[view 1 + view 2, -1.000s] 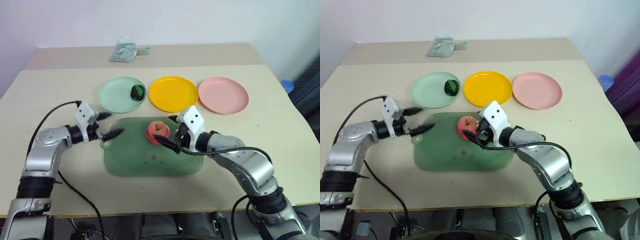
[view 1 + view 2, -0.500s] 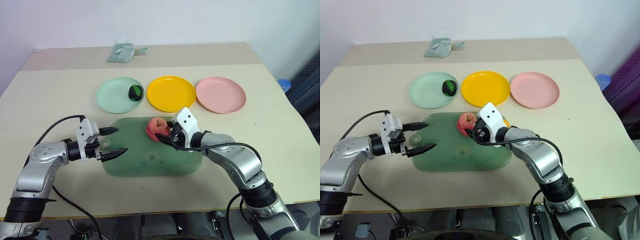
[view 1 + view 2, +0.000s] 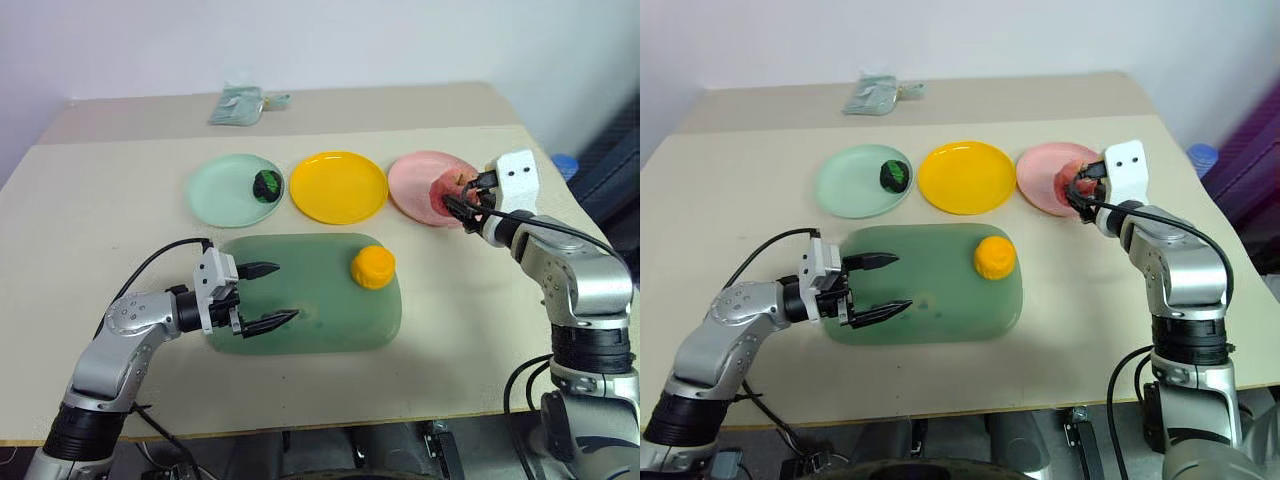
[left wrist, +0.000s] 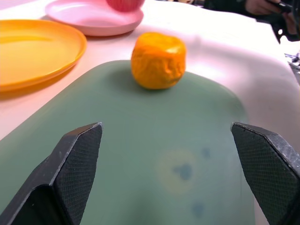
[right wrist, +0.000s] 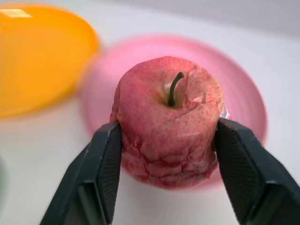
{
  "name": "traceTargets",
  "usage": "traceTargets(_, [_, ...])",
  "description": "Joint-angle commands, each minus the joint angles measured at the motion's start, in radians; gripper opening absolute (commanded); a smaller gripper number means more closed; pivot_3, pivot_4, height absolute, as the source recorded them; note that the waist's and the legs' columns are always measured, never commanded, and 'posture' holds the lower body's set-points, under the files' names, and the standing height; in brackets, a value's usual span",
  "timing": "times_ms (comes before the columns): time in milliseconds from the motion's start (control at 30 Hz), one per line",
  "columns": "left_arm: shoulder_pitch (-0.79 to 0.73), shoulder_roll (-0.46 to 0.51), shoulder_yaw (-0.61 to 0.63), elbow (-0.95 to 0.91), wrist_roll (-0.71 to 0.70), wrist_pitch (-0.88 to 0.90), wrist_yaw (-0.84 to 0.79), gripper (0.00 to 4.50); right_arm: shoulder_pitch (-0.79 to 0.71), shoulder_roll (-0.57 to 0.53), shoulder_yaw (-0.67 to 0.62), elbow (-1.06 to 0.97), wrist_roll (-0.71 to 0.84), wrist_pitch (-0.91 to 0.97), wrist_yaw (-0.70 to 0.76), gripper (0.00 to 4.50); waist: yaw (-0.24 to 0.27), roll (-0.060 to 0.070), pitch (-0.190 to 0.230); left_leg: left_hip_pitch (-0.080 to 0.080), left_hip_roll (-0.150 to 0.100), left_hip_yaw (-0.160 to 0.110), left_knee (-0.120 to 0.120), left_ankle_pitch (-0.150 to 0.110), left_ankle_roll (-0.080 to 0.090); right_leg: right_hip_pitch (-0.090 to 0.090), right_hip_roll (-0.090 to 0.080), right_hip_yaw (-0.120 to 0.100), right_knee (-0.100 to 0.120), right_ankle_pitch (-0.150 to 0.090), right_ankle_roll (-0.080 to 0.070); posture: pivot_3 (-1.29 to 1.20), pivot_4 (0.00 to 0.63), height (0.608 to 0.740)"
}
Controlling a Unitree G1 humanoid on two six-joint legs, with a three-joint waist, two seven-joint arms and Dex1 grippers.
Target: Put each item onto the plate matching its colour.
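My right gripper (image 3: 462, 197) is shut on the pink apple (image 5: 169, 119), holding it stem up over the near side of the pink plate (image 3: 415, 170). The round orange-yellow fruit (image 3: 372, 266) sits on the right part of the green mat (image 3: 320, 310). Over the mat's left edge my left gripper (image 3: 286, 291) stands open and empty, pointing toward that fruit (image 4: 158, 60). The dark green-and-black lump (image 3: 267, 184) lies on the right side of the mint green plate (image 3: 220, 190). Between the two other plates, the yellow plate (image 3: 338, 186) has nothing on it.
A pale green packet (image 3: 240, 104) lies at the back of the table. A blue object (image 3: 563, 165) sits just past the table's right edge. The plates stand in a row behind the mat.
My right gripper closed on the apple at the mat and carried it right to the pink plate, uncovering the orange fruit. The left gripper slid right, over the mat's left edge.
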Motion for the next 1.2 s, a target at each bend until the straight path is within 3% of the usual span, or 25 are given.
traceTargets(33, [0.044,0.007,0.018,-0.013,0.005,-0.049,-0.003,4.50,-0.013,-0.009,-0.014,-0.020,-0.017,-0.112,0.028,4.43,-0.004,0.002,0.001,0.000,0.000,0.000,0.000,0.000,0.000,0.000,0.000,0.000,0.000,0.000,0.000,0.00,0.150,0.740])
traceTargets(167, [0.086,0.019,0.046,0.044,0.033,-0.113,-0.005,4.50,0.049,-0.028,-0.009,-0.123,-0.014,-0.149,0.074,4.43,-0.003,0.002,0.001,0.000,0.000,-0.001,0.000,0.000,0.000,0.000,0.000,0.000,0.000,0.000,0.000,0.00,0.150,0.740])
traceTargets(300, [0.073,0.038,0.077,0.171,0.061,-0.194,-0.014,4.50,0.176,-0.042,-0.015,-0.354,0.130,-0.127,0.233,4.43,0.013,0.003,0.002,0.000,0.000,-0.001,0.000,0.000,0.000,0.001,0.000,0.000,0.000,0.000,0.000,0.00,0.150,0.740])
traceTargets(400, [0.043,0.051,0.088,0.241,0.055,-0.226,-0.044,4.50,0.278,-0.076,0.040,-0.465,0.185,-0.087,0.323,4.43,0.019,0.003,0.002,0.000,0.000,-0.001,0.000,0.000,0.000,0.001,0.000,-0.001,0.000,0.000,0.000,0.00,0.150,0.740])
traceTargets(533, [0.006,0.062,0.086,0.302,0.055,-0.250,-0.075,4.50,0.330,-0.075,0.154,-0.508,0.165,-0.066,0.336,4.43,0.020,0.002,0.002,0.002,0.000,-0.001,0.000,0.000,0.000,0.004,-0.001,-0.001,-0.001,0.000,0.000,0.00,0.150,0.740])
traceTargets(767, [-0.009,0.050,0.067,0.280,0.054,-0.236,-0.069,4.50,0.245,0.010,0.221,-0.371,0.065,-0.040,0.207,4.43,0.018,0.003,0.002,0.002,0.000,-0.001,0.000,0.000,0.000,0.003,0.000,-0.001,-0.001,0.000,0.000,0.00,0.150,0.740])
traceTargets(867, [0.004,0.048,0.065,0.242,0.052,-0.220,-0.051,4.50,0.232,0.022,0.225,-0.371,0.070,-0.048,0.214,3.64,0.021,0.003,0.002,0.001,0.000,-0.002,0.000,0.000,0.000,0.002,-0.001,-0.001,-0.001,0.000,0.000,0.00,0.150,0.740])
traceTargets(933, [0.014,0.046,0.069,0.218,0.052,-0.210,-0.032,4.50,0.203,0.047,0.221,-0.381,0.085,-0.052,0.212,2.88,0.020,0.003,0.002,0.000,0.000,-0.002,0.000,0.000,0.000,0.002,-0.001,-0.001,-0.001,0.000,0.000,0.00,0.150,0.740])
traceTargets(1000, [0.017,0.042,0.077,0.207,0.055,-0.204,-0.008,4.50,0.146,0.082,0.227,-0.360,0.080,-0.071,0.203,2.83,0.016,0.003,0.002,0.001,0.000,-0.002,0.000,0.000,0.000,0.002,-0.001,-0.001,-0.001,0.000,0.000,0.00,0.150,0.740])
traceTargets(1200, [-0.012,0.019,0.094,0.181,0.061,-0.158,0.091,4.50,-0.258,0.275,0.273,0.180,-0.083,-0.212,0.051,2.83,-0.006,0.004,0.003,0.002,0.000,-0.001,0.000,0.002,0.001,0.001,0.001,-0.001,0.000,0.004,-0.002,0.00,0.150,0.740])
